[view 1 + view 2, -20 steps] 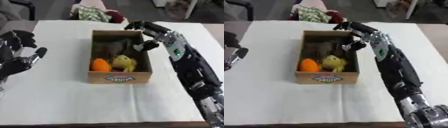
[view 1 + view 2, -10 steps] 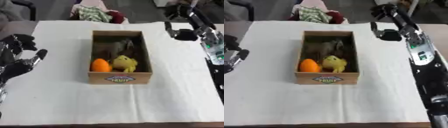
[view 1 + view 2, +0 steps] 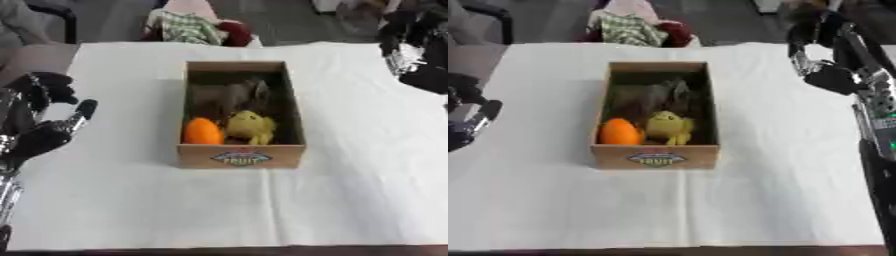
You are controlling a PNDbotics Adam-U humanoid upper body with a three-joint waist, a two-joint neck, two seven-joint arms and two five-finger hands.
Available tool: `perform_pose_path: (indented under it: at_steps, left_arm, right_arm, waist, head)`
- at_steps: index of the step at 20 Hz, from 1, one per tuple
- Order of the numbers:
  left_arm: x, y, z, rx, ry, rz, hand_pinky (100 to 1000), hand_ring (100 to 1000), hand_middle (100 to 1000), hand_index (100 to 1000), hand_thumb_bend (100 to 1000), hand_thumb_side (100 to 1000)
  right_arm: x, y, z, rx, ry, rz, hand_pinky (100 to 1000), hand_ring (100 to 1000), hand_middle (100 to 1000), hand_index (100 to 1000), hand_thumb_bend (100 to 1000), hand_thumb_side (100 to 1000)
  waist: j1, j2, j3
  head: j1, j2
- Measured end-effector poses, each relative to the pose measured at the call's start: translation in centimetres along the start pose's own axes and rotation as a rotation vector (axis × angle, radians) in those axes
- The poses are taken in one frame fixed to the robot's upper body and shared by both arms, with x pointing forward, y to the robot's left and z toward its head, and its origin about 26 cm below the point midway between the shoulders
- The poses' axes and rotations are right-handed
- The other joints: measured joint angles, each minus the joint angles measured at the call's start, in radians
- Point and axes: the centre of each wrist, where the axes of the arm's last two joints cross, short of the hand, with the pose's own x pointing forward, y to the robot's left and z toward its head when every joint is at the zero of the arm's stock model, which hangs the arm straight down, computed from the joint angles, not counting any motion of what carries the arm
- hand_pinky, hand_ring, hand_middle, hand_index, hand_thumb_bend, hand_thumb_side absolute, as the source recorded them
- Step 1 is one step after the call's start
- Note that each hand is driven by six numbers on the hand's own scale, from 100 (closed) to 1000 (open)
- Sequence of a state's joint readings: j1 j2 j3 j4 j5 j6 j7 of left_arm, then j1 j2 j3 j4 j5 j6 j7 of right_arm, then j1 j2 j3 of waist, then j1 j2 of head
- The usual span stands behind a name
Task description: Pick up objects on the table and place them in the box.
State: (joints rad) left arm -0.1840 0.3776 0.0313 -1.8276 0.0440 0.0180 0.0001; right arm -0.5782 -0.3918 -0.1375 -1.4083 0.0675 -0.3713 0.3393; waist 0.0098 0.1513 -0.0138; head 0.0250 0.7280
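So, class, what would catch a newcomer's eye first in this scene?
The cardboard box at the middle of the white table, with an orange ball and a yellow toy at its near end. Next, the black right hand raised at the far right and the left hand idle at the left edge.

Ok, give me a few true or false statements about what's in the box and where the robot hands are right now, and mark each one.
1. An orange object lies in the box. True.
2. The yellow toy sits on the white cloth outside the box. False: it is inside the box, beside the orange object.
3. The right robot hand is reaching into the box. False: it is off to the right over the table's far corner, apart from the box.
4. The left robot hand shows near the left edge, holding nothing. True.
5. The box lies tipped on its side. False: it stands upright, open at the top.
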Motion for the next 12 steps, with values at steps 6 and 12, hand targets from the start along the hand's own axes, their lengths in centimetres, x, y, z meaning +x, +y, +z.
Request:
perform_pose_path:
  at_steps: [6,12]
  left_arm:
    - [-0.36,-0.40,0.33,0.018,0.008,0.026,704,534,500,638,423,100]
    - [-0.61,-0.63,0.52,0.025,0.015,0.040,704,534,500,629,421,100]
  right_arm:
    - [0.64,0.34,0.64,-0.006,0.018,-0.057,604,635,583,771,100,303]
    - [0.87,0.85,0.89,0.010,0.031,-0.086,603,634,580,762,100,297]
  waist:
    - [0.010,0.007,0.003]
    - [0.014,0.011,0.005]
  head:
    - [0.016,0.000]
    - [0.018,0.000]
